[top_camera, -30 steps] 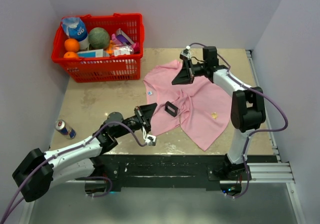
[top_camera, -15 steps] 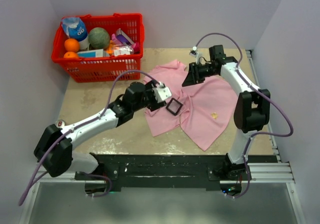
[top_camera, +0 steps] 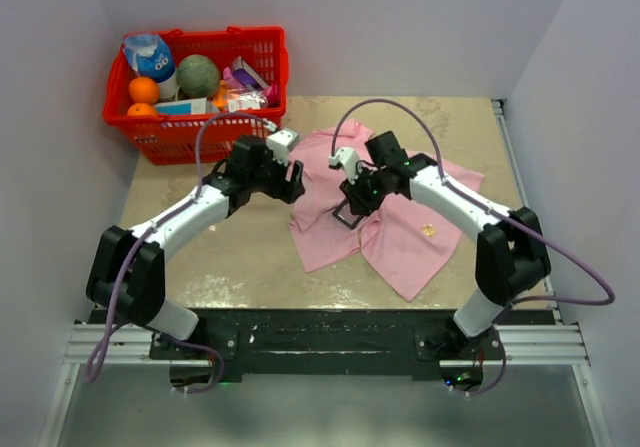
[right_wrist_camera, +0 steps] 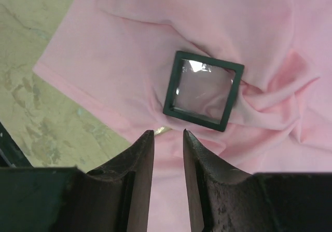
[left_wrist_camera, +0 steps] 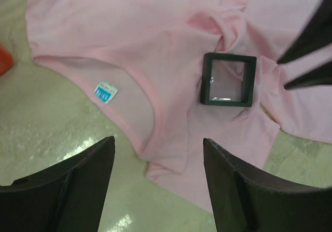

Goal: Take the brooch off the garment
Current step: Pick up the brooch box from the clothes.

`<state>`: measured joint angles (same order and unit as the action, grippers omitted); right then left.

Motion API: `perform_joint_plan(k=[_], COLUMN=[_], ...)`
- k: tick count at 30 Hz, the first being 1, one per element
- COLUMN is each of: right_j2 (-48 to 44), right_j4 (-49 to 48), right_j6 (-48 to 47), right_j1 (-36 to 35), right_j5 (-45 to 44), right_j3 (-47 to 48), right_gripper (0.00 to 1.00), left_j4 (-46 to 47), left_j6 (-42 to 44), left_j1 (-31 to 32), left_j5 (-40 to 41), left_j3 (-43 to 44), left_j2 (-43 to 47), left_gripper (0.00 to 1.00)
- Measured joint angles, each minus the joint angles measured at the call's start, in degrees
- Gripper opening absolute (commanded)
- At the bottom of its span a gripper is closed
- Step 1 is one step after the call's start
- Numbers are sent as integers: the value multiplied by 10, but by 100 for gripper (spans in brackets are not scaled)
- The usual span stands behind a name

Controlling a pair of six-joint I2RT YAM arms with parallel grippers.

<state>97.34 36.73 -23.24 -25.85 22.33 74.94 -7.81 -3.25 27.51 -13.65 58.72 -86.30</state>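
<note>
Right pincer [right_wrist_camera: 168,133] neared garment [right_wrist_camera: 114,45]; basket [top_camera: 200,137] holds oranges [top_camera: 143,89].

I record a worn beige tabletop [top_camera: 190,237], scuffed and mottled with darker stains; my left wrist view shows patches of glare on it. Plain pale lilac-white walls enclose it on three sides: back wall [top_camera: 400,27], left wall [top_camera: 50,157], right wall [top_camera: 590,117]. A black mounting plate [top_camera: 330,332] runs along the near edge. A silver aluminium rail [top_camera: 510,142] borders the right edge. Below lies a grey-green floor [top_camera: 330,412]. Lighting is even and soft, with faint shadows.
</note>
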Motion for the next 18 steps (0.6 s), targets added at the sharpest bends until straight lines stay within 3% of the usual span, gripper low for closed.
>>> perform_joint_plan(k=[6,18], right_j2=[-45,66], right_j4=[-74,-108], right_j6=[-15,1], right_j1=[-59,-143], right_j5=[-78,-173], right_j3=[-52,-45], right_gripper=[35,36], left_j4=[-17,-17], left_j6=[-50,-54], left_j1=[-94,-114], left_j5=[-4,-15], left_j3=[-8,-64], left_j2=[10,101], left_gripper=[73,72])
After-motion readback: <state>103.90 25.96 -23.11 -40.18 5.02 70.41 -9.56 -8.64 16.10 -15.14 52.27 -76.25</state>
